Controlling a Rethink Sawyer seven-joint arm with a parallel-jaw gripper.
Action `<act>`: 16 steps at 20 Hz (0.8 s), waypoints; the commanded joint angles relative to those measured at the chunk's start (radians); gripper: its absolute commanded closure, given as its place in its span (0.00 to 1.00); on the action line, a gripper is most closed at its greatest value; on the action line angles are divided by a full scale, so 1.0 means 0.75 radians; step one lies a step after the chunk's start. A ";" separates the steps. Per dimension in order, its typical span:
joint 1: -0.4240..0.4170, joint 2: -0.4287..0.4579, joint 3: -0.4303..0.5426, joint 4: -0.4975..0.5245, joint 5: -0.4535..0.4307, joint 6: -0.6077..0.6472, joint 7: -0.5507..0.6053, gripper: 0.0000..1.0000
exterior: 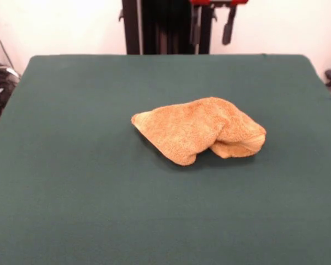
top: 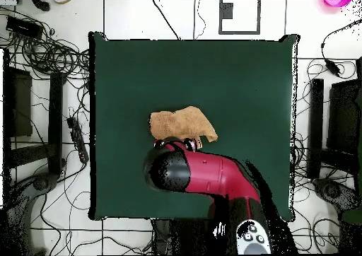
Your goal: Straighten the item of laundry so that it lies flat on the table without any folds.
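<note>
The golden-orange towel (exterior: pixel 201 128) lies crumpled near the middle of the green table (exterior: pixel 71 165), folded over itself with a tucked lobe at its right end. In the overhead view the towel (top: pixel 182 124) sits just beyond the arm's red and black head (top: pixel 170 170), which hides part of its near edge. My gripper (exterior: pixel 212 26) hangs high at the top edge of the front view, well above the table and behind the towel. Its two dark fingers (exterior: pixel 228 27) stand apart and hold nothing. The arm hides most of the gripper in the overhead view.
The black pedestal (exterior: pixel 165 27) stands behind the table's far edge. In the overhead view, cables (top: pixel 49 55) and dark stands (top: pixel 316 126) flank the table (top: pixel 127 76) on both sides. Green cloth surrounds the towel on all sides.
</note>
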 commanded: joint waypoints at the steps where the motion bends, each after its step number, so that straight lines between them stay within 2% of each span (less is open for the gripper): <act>1: -0.026 0.166 0.084 -0.154 -0.105 -0.075 0.056 0.00; 9: -0.182 0.158 0.215 -0.162 -0.175 -0.051 -0.069 0.00; 16: -0.453 0.130 0.471 -0.101 -0.274 -0.005 -0.271 0.00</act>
